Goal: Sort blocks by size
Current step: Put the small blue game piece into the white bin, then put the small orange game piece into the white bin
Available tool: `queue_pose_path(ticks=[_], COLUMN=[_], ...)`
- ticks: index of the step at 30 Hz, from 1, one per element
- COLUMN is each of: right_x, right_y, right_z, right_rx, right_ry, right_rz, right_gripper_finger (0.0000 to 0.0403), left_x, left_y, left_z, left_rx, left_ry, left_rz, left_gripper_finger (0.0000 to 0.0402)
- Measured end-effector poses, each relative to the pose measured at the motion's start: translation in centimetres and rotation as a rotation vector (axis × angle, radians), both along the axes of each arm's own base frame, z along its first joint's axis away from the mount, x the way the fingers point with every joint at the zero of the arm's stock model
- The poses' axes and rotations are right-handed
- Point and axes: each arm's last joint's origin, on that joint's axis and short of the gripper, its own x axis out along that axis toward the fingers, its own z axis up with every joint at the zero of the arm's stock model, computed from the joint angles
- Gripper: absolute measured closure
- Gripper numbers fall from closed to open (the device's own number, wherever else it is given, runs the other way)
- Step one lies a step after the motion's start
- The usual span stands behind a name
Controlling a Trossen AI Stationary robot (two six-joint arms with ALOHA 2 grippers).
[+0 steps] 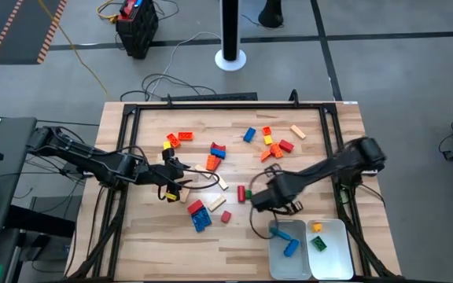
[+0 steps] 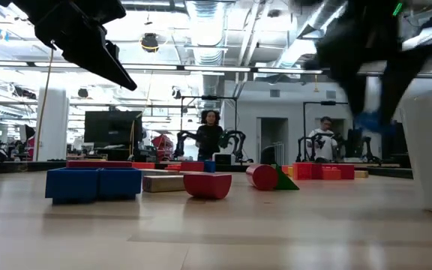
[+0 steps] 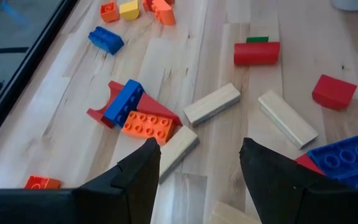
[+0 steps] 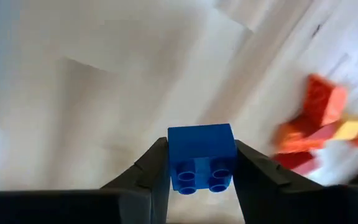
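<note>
While my right claw (image 4: 196,163) clenches a blue block (image 4: 201,155) above the table (image 1: 148,228), near the trays (image 1: 333,263) at its near right corner, my left claw (image 3: 197,162) hangs released over the scattered blocks (image 3: 211,104) mid-table.

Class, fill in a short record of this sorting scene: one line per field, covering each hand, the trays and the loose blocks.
Right hand: shut on a small blue block, above the table near the trays
Left hand: open, empty, over tan blocks
Left tray: two blue blocks
Right tray: an orange, a green block
Loose blocks: scattered mid-table, mixed colours and sizes
</note>
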Motion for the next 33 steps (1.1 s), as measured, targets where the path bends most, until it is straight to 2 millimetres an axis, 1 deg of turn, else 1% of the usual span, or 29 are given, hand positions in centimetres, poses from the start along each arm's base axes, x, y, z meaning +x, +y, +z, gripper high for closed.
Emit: queue_pose_path(ticks=[3,6,9,11,15,17,20,22,24,28,31,33], right_x=[-2.0,-4.2,-6.4,-7.7,-9.6,-10.3,-11.0,-11.2,-11.2,-11.1,-10.8,-10.4], right_y=[1.3,2.7,4.1,5.3,7.8,9.1,10.6,11.2,11.4,11.6,11.0,10.1], right_z=[2.7,4.9,6.5,7.0,6.8,6.3,5.3,4.7,4.3,4.0,4.3,4.8], right_rx=[0.122,0.229,0.299,0.317,0.313,0.290,0.250,0.208,0.169,0.167,0.178,0.182], right_ry=[-0.111,-0.192,-0.240,-0.260,-0.258,-0.244,-0.233,-0.232,-0.237,-0.195,-0.169,-0.172], right_rz=[-0.177,-0.401,-0.595,-0.682,-0.778,-0.776,-0.805,-0.870,-0.946,-0.997,-1.000,-1.001], right_gripper_finger=[0.0235,0.0233,0.0232,0.0232,0.0231,0.0228,0.0217,0.0205,0.0191,0.0165,0.0156,0.0155], left_x=[0.0,0.0,0.0,0.1,0.3,0.4,0.4,0.4,0.4,0.5,0.5,0.6], left_y=[0.0,0.0,0.0,0.0,-0.1,-0.1,-0.1,-0.1,-0.1,-0.1,-0.1,-0.1], left_z=[0.0,0.0,0.0,0.2,0.5,0.5,0.5,0.5,0.5,0.6,0.7,0.8], left_rx=[0.003,0.003,0.007,0.012,0.016,0.020,0.021,0.021,0.024,0.032,0.033,0.034], left_ry=[0.002,0.001,-0.003,-0.016,-0.049,-0.055,-0.055,-0.056,-0.055,-0.066,-0.076,-0.079], left_rz=[-0.002,-0.002,-0.006,-0.012,-0.022,-0.026,-0.028,-0.028,-0.030,-0.038,-0.040,-0.042], left_gripper_finger=[0.0189,0.0189,0.0189,0.0189,0.0189,0.0189,0.0189,0.0189,0.0189,0.0189,0.0189,0.0189])
